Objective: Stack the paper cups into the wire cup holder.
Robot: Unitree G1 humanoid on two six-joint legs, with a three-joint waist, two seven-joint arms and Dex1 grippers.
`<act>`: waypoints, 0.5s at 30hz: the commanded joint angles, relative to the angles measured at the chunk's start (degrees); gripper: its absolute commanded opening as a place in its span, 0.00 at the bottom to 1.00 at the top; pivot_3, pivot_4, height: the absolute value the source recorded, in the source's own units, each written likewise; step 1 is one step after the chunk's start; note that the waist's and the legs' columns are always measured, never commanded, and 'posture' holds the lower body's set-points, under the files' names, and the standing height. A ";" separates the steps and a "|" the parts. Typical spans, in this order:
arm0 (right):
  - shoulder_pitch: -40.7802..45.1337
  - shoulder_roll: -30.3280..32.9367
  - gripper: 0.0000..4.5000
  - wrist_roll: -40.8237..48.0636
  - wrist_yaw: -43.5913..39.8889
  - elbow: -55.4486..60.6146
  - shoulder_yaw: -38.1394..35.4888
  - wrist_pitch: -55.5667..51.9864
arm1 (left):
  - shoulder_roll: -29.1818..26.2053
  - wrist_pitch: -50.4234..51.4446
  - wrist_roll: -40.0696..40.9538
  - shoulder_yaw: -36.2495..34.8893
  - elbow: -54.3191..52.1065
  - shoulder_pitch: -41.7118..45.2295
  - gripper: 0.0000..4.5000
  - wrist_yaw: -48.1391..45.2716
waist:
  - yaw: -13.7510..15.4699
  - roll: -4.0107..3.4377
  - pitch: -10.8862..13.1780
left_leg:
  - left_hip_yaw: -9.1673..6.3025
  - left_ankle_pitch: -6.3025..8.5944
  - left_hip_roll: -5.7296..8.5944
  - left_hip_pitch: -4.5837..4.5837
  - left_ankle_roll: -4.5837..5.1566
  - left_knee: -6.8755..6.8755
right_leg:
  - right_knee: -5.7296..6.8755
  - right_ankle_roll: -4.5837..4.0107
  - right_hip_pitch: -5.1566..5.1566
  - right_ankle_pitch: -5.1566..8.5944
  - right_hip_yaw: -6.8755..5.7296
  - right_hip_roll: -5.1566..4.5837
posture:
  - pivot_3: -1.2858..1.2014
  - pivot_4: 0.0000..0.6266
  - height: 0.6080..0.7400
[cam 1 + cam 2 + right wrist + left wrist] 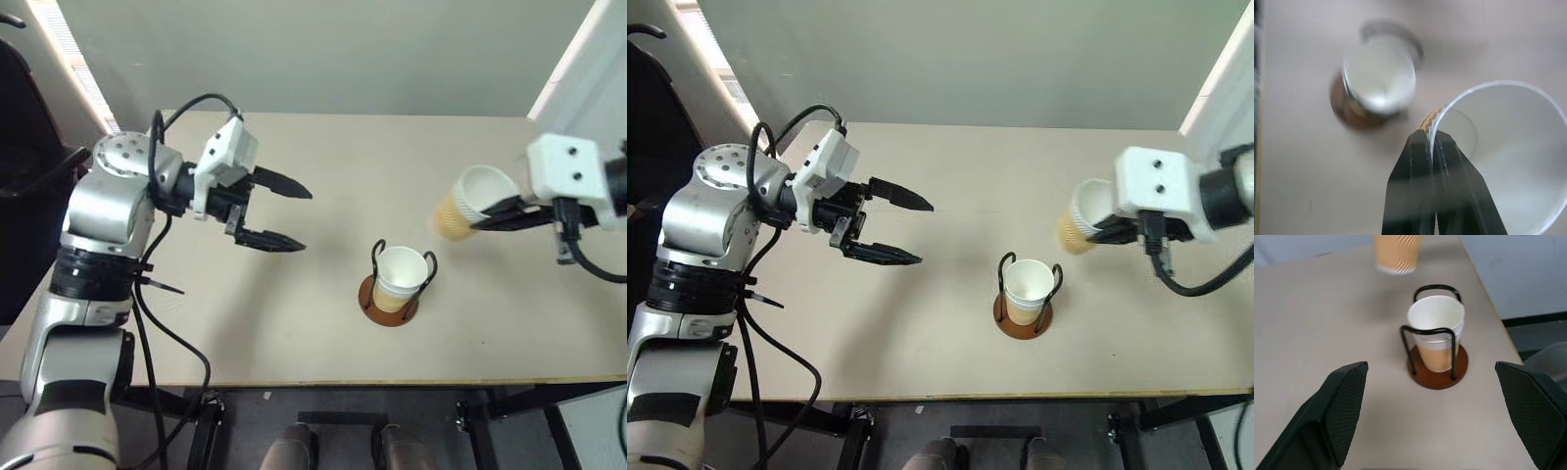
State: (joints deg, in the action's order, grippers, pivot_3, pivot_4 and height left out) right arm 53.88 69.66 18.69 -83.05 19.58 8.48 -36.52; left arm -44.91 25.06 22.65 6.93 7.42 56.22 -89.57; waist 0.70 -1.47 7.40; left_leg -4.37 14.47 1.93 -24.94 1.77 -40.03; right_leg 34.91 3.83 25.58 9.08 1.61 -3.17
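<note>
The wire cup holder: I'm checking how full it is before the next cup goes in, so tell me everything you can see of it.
The wire cup holder has a round reddish-brown disc base, seemingly wood, and two upright black wire loops on opposite sides. It stands upright on the beige table, toward its near edge. Nested paper cups sit upright between the loops; the left wrist view shows two stacked white rims above a tan wall. Neither end effector touches it.

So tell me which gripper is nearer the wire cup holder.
Right. The right gripper, pinching a paper cup, hangs just beyond the wire cup holder; the open left gripper is farther off across the table.
</note>
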 commanded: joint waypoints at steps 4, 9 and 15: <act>4.90 -4.49 0.01 -0.06 -1.19 3.24 4.86 -3.35 | -0.31 0.27 1.27 -0.45 -2.37 0.38 1.00 -0.81 | 0.09 0.00 0.00 | -0.05 -0.04 0.00 -0.01 -0.05 0.01 | 0.00 -0.11 0.02 0.07 -0.04 0.02 | 0.52 0.24 1.00; 3.97 -4.83 0.01 -0.85 -1.77 3.75 5.84 -2.74 | -0.81 0.45 1.52 -0.67 -2.58 0.33 1.00 -0.86 | 0.09 0.00 0.00 | -0.05 -0.03 0.01 -0.04 -0.06 0.01 | -0.03 -0.21 0.03 0.14 -0.04 -0.01 | 0.52 0.24 1.00; 2.58 -4.80 0.01 -1.61 -2.82 4.96 6.69 -1.78 | -0.82 0.37 1.43 -0.62 -2.39 0.41 1.00 -0.65 | 0.07 0.00 0.00 | -0.06 -0.04 0.00 -0.02 -0.09 0.03 | 0.02 -0.49 0.03 0.31 -0.04 0.00 | 0.52 0.24 1.00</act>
State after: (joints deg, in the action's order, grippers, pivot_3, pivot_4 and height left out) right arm 56.49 64.26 17.69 -85.32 23.33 15.18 -39.18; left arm -45.11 25.45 23.33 7.12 6.63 56.00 -89.63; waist 0.77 -1.47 7.40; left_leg -4.42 14.42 1.93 -24.96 1.67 -40.01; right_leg 34.94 3.33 25.61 9.39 1.57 -3.16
